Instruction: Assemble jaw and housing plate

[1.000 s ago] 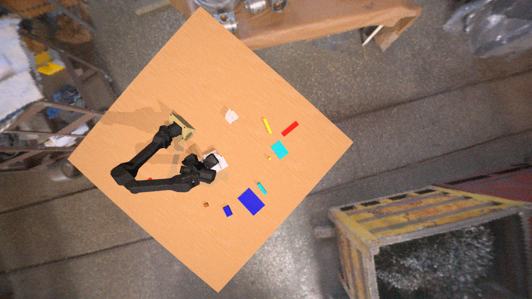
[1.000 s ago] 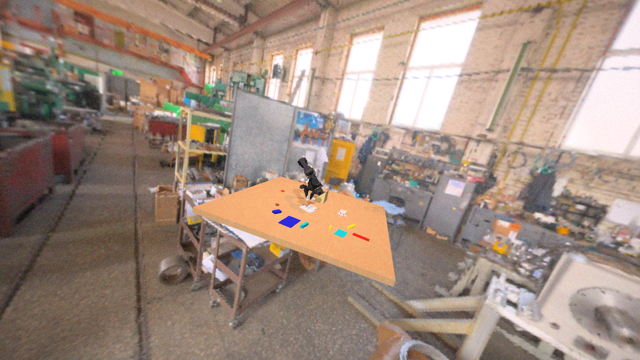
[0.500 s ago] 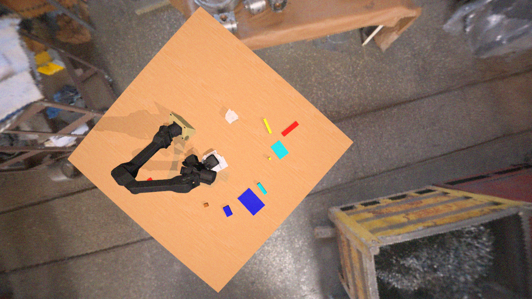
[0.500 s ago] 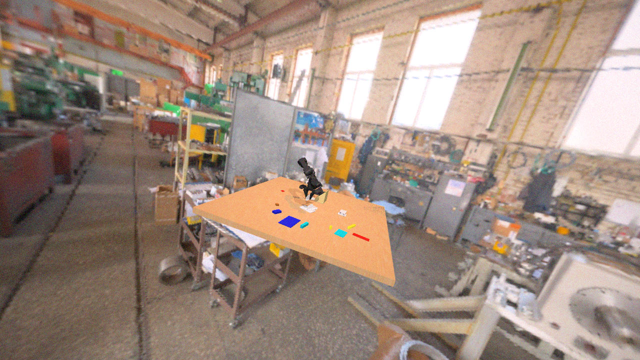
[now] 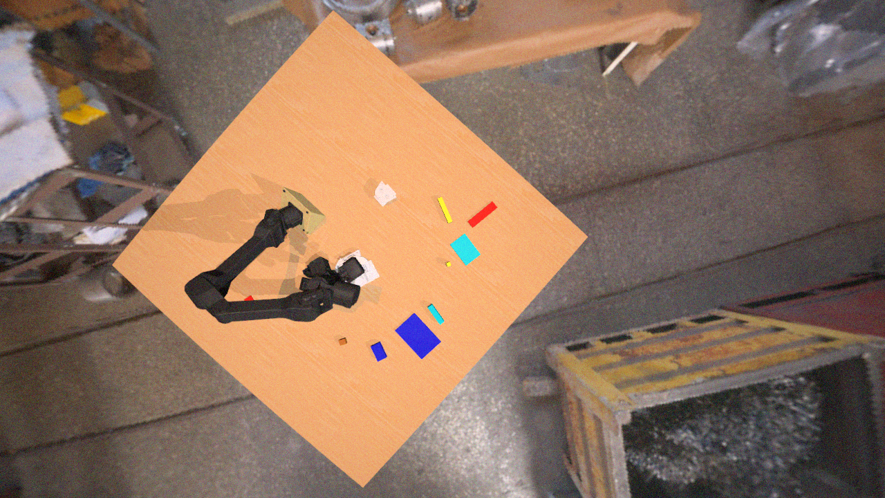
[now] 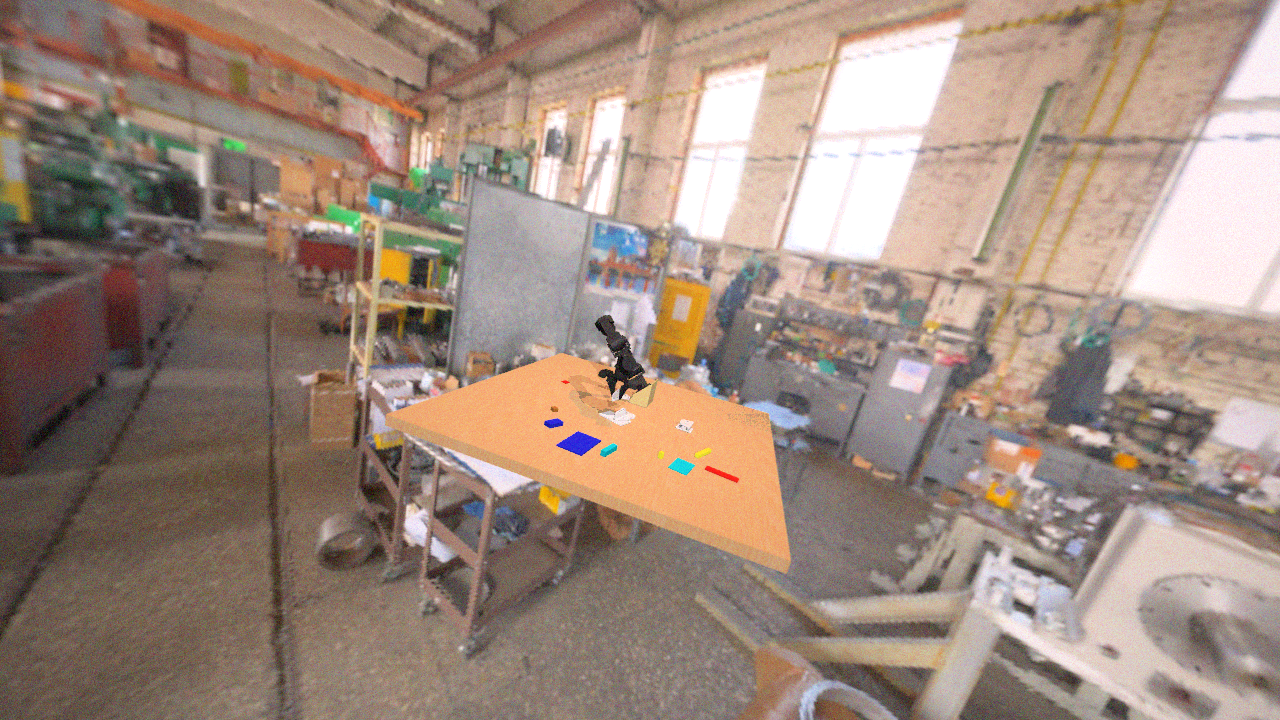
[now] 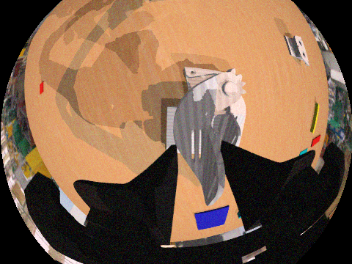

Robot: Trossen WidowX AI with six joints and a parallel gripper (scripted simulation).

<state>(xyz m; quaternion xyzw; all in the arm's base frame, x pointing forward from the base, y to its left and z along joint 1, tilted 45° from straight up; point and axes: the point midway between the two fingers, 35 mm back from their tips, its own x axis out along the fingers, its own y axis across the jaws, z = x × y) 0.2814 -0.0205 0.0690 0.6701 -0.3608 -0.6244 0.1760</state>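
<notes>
My gripper [image 7: 197,147] is shut on a grey-white toothed jaw. The held jaw [image 7: 199,110] has its round toothed end pointing away from the fingers and its narrow tip between them. It hangs over the white base [image 5: 371,270] [image 6: 619,416], which shows only in parts around it in the wrist view. The other jaw and both pins are mostly hidden under the held jaw, so I cannot tell whether the teeth touch. The white housing plate [image 5: 384,194] [image 6: 684,425] [image 7: 301,48], with round holes, stands on the table apart from the base.
A tan wedge block [image 5: 305,210] stands behind the base, beside the arm. A blue sheet [image 5: 418,335] [image 6: 579,443] [image 7: 213,218], a small blue block [image 5: 378,351], a cyan bar [image 5: 435,314], a cyan square [image 5: 465,249], a yellow bar [image 5: 444,209] and a red bar [image 5: 482,214] lie on the table.
</notes>
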